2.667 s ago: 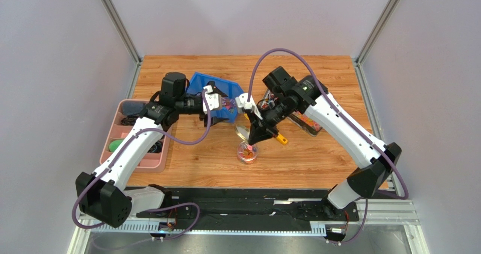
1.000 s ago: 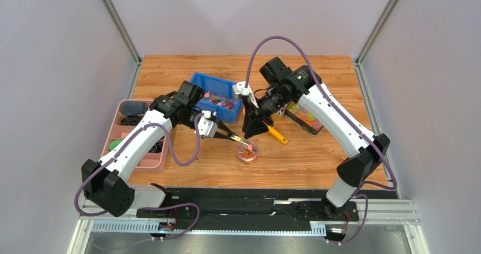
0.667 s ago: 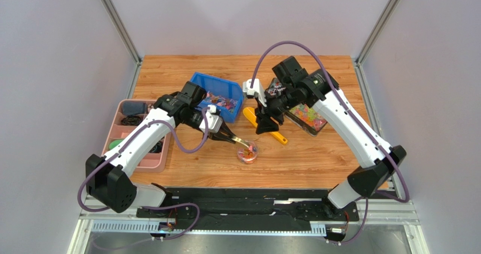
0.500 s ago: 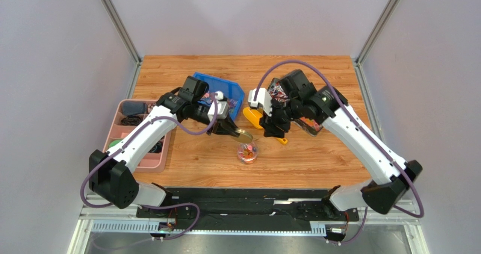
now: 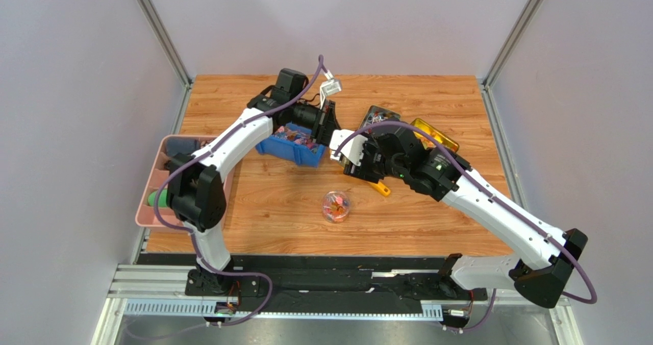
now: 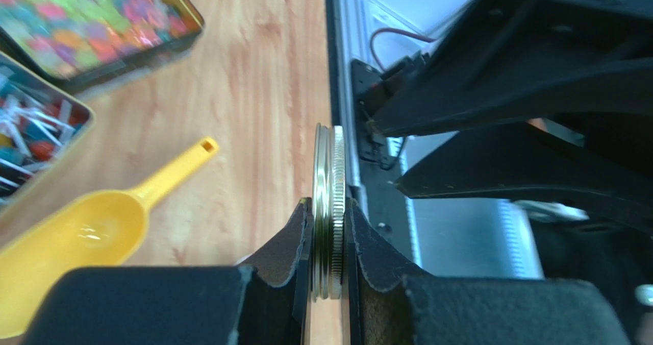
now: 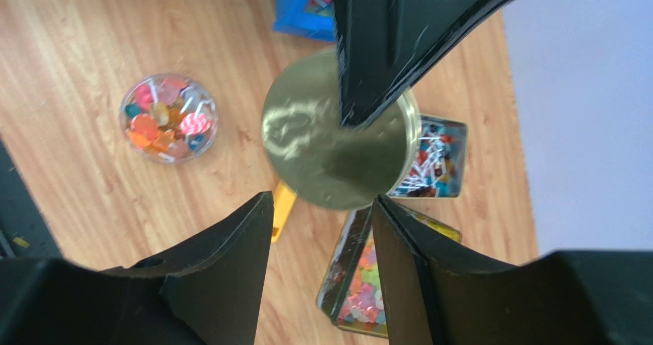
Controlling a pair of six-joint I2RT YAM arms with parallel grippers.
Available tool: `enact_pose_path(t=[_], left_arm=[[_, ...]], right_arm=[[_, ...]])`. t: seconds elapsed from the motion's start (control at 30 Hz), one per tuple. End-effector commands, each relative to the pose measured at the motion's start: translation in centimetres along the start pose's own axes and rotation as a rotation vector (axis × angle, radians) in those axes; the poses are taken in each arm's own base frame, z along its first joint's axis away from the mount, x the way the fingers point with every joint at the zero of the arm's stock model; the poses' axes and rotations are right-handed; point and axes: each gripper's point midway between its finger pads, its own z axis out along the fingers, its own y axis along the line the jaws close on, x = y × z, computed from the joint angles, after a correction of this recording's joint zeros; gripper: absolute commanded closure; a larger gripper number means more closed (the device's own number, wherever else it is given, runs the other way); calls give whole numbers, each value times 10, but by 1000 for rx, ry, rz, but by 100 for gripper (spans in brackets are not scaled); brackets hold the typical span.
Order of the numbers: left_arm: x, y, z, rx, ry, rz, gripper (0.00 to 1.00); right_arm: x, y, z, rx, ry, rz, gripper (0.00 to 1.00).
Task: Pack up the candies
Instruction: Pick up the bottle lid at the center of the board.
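Note:
The candies fill a small clear jar (image 5: 336, 206) standing open on the wood, also seen in the right wrist view (image 7: 170, 117); more lie in the blue bin (image 5: 295, 140). My left gripper (image 5: 329, 128) is shut on a gold metal lid (image 6: 329, 207), held on edge between its pads (image 6: 295, 242). In the right wrist view that lid (image 7: 306, 142) hangs face-on just past my right gripper (image 7: 320, 203), which is open with nothing between its fingers. The right gripper (image 5: 349, 160) sits close in front of the left one, above and behind the jar.
The yellow scoop (image 6: 77, 234) lies on the table beside the grippers, its handle (image 5: 381, 188) showing. Two open tins of bright sweets (image 5: 375, 118) (image 5: 434, 134) stand at the back right. A pink divided tray (image 5: 162, 157) sits at the left edge.
My left arm has swung from beside the jar up toward the back of the table, carrying the lid. My right arm has moved toward the back of the table, and its fingers have spread wider.

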Motion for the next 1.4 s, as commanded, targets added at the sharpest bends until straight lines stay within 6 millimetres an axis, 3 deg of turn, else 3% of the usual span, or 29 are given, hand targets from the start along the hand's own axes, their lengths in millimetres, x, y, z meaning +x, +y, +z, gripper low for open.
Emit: enact_pose_path(t=[0.0,0.27,0.43,0.87,0.9,0.93,1.37], left_arm=[[-6,-13,7,155,-24,-217,100],[-12,-17,8,261,-20,-308,100],[-9,-10,10,268,-13,-328,100],[-6,-7,11,282,-4,-338,100],[-5,-7,12,282,-4,-338,100],[-5,-7,11,283,-4,-336,100],[-3,-8,11,290,0,-337,100]], right_arm=[[-24,-29,1,164,-64,-15,46],[-16,-9,23,124,-62,-29,45],[-17,1,24,85,-89,-1,45],[-2,4,30,112,-57,13,43],[-2,2,31,121,-60,13,43],[0,1,32,130,-54,15,31],[9,-21,30,242,-37,15,31]])
